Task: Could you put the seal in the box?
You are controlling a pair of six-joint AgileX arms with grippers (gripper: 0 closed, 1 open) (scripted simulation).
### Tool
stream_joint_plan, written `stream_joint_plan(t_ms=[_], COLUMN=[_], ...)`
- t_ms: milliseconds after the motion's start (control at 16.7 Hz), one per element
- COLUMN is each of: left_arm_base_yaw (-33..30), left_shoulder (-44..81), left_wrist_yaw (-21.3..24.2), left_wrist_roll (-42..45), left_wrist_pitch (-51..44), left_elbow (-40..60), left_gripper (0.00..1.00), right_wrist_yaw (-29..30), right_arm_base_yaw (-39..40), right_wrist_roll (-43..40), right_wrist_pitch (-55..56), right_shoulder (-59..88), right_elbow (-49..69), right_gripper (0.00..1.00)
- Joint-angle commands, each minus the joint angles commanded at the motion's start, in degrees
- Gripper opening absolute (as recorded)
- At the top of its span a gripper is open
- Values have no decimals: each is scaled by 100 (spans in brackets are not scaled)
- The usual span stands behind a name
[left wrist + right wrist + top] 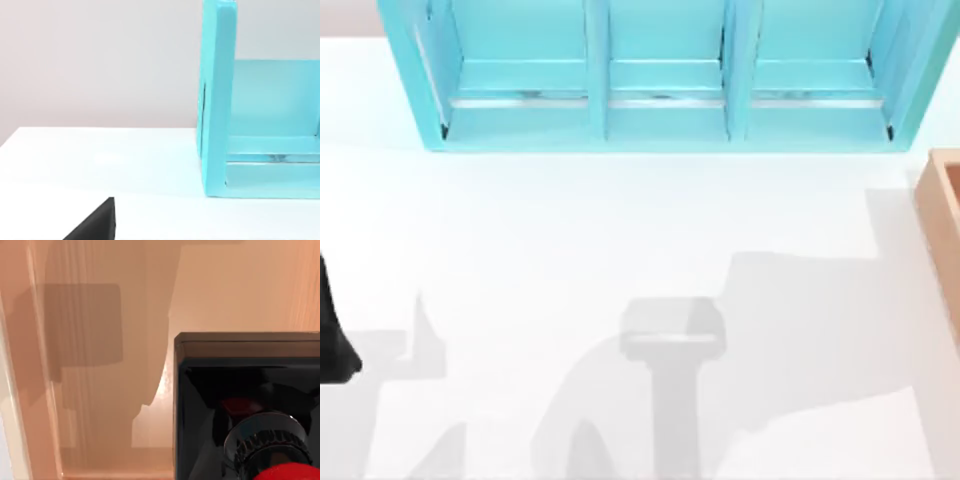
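Overhead and wrist views of a 2-arm AgileX cell at a white table (pixel 620 230). Along the table's far edge stands a cyan shelf unit (pixel 660 70) with 3 open compartments, its openings facing the near edge. The box (pixel 945 210), tan and thick-walled, sits at the table's right edge, just near of the shelf unit's right end and cut off by the frame. The left arm (pixel 330 340) appears as a dark form at the table's left edge, well apart from the box. In the left wrist view a black wedge of the left gripper (pixel 95 222) shows above the white tabletop, with the shelf unit's left side wall (pixel 220 100) standing beyond it; whether this gripper is wide or narrow cannot be told. The right wrist view looks down into the box (pixel 225 290), whose wood-grained floor and inner walls surround the seal (pixel 240 390). The seal's black square base lies toward the box floor, with its red knob (pixel 290 474) nearest the camera. A square shadow falls on the floor beside it. Whether the base touches the floor cannot be told, and the state of the right gripper likewise cannot be told. Grey shadows of both arms cross the near half of the table.
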Motion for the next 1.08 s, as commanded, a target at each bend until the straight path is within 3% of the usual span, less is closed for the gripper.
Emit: stream_joint_plan(t_ms=[480, 780, 1080], left_arm_base_yaw=[0, 0, 0], left_shoulder=[0, 0, 0], left_wrist_yaw=[0, 0, 0], left_wrist_roll=[0, 0, 0], left_wrist_pitch=[0, 0, 0], left_elbow=[0, 0, 0], left_gripper=[100, 100, 100], right_wrist_yaw=[-8, -7, -7], right_arm_base_yaw=[0, 2, 2], right_wrist_roll=[9, 8, 8], right_wrist_pitch=[1314, 1478, 1478], right_shoulder=[-46, -48, -48], right_elbow=[-1356, -1521, -1521], right_gripper=[0, 0, 38])
